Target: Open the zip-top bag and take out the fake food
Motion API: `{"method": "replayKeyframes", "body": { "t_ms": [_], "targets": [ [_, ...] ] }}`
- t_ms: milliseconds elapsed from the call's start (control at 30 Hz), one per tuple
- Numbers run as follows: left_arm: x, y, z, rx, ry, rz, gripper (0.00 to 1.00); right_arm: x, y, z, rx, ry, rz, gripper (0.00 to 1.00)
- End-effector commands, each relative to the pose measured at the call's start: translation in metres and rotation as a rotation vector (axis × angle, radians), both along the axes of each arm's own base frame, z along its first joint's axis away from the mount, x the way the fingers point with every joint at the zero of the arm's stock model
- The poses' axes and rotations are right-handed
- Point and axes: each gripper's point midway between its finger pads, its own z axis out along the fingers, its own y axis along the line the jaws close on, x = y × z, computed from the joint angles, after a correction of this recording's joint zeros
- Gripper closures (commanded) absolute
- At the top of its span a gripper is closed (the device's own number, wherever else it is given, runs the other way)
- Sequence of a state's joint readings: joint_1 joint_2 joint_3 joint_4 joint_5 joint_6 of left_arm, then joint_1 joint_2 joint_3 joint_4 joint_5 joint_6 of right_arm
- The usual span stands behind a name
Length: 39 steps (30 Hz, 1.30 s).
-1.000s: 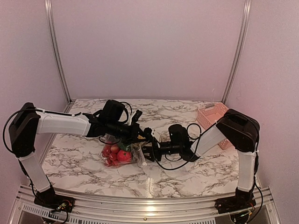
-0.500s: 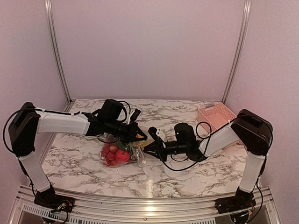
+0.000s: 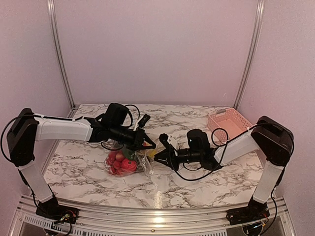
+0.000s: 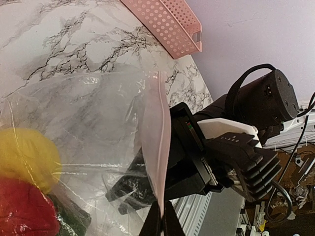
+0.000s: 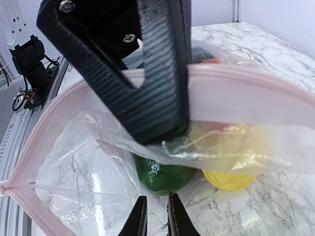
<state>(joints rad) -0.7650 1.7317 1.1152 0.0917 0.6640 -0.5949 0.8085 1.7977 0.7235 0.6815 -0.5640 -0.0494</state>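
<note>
- Since a second ago, the right gripper [image 3: 157,156] is closing down from a wide spread to a narrow slit. Its wrist and elbow are drawing back toward the right side of the marble table [image 3: 197,183].
- Its fingertips are now sitting almost together in the right wrist view. The clear film of the zip-top bag [image 5: 74,162] is running down between them, but they are still slightly apart and holding nothing.
- The left gripper [image 4: 160,222] is pressing tight together on the pink zip strip [image 4: 156,147] at the bag's mouth. In the right wrist view, its black fingers are clamping that same strip from above.
- The bag is lying on the marble between the two arms, just in front of the left gripper. Its bottom is resting on the table, while its mouth is being held up and is gaping toward the right gripper.
- The fake food is sitting inside the bag. Red pieces [image 3: 120,161] are bunching at the closed end.
- A yellow piece [image 5: 231,169] and a green piece [image 5: 162,176] are lying nearer the mouth, side by side and just behind the right fingertips.
- The pink basket [image 3: 227,122] is standing at the far right corner of the table, well apart from the bag.
</note>
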Motion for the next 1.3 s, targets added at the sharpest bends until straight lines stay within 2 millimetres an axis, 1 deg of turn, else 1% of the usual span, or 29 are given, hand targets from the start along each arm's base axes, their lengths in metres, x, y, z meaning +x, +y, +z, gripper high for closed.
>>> {"method": "replayKeyframes", "body": {
  "t_ms": [0,100,200,267,333,367,400,500,633,733,800,933,1000,1067,1167,1267],
  "targets": [
    [-0.018,-0.001,0.014,-0.013,-0.024,-0.091,1.00,0.026,0.019,0.018,0.061,-0.050,-0.077,0.86],
    [-0.024,-0.005,0.016,-0.026,-0.024,-0.122,1.00,0.035,0.030,0.017,0.069,-0.064,-0.090,0.86],
    [-0.025,-0.007,0.017,-0.031,-0.027,-0.122,1.00,0.037,0.036,0.008,0.064,-0.064,-0.089,0.85],
    [-0.022,-0.007,0.018,-0.034,-0.035,-0.107,1.00,0.035,0.038,0.001,0.050,-0.067,-0.084,0.79],
    [-0.019,-0.006,0.019,-0.040,-0.038,-0.088,1.00,0.034,0.038,-0.005,0.038,-0.055,-0.086,0.66],
    [-0.017,-0.006,0.019,-0.039,-0.037,-0.075,1.00,0.034,0.038,-0.007,0.037,-0.048,-0.090,0.61],
    [-0.014,-0.005,0.019,-0.042,-0.036,-0.060,1.00,0.034,0.035,-0.007,0.035,-0.047,-0.102,0.57],
    [-0.006,0.001,0.021,-0.062,-0.030,-0.015,1.00,0.038,0.023,-0.003,0.035,-0.050,-0.172,0.51],
    [-0.004,0.005,0.022,-0.070,-0.029,-0.001,1.00,0.044,0.007,0.003,0.049,-0.032,-0.250,0.42],
    [-0.006,0.006,0.020,-0.067,-0.024,-0.009,1.00,0.051,-0.003,0.009,0.073,-0.014,-0.304,0.40],
    [-0.006,0.007,0.020,-0.068,-0.025,-0.011,1.00,0.057,-0.004,0.012,0.079,-0.012,-0.332,0.40],
    [-0.006,0.005,0.019,-0.065,-0.023,-0.016,1.00,0.070,0.001,0.016,0.080,-0.004,-0.369,0.40],
    [-0.007,0.004,0.021,-0.070,-0.028,-0.023,1.00,0.074,0.005,0.016,0.073,0.002,-0.371,0.40],
    [-0.005,0.003,0.026,-0.079,-0.035,-0.024,1.00,0.072,0.010,0.019,0.089,0.000,-0.342,0.39],
    [-0.002,0.003,0.031,-0.085,-0.048,-0.019,1.00,0.062,0.017,0.026,0.147,-0.031,-0.268,0.36],
    [-0.001,0.002,0.034,-0.089,-0.038,-0.027,1.00,0.058,0.032,0.027,0.164,-0.030,-0.192,0.34]
  ]
}}
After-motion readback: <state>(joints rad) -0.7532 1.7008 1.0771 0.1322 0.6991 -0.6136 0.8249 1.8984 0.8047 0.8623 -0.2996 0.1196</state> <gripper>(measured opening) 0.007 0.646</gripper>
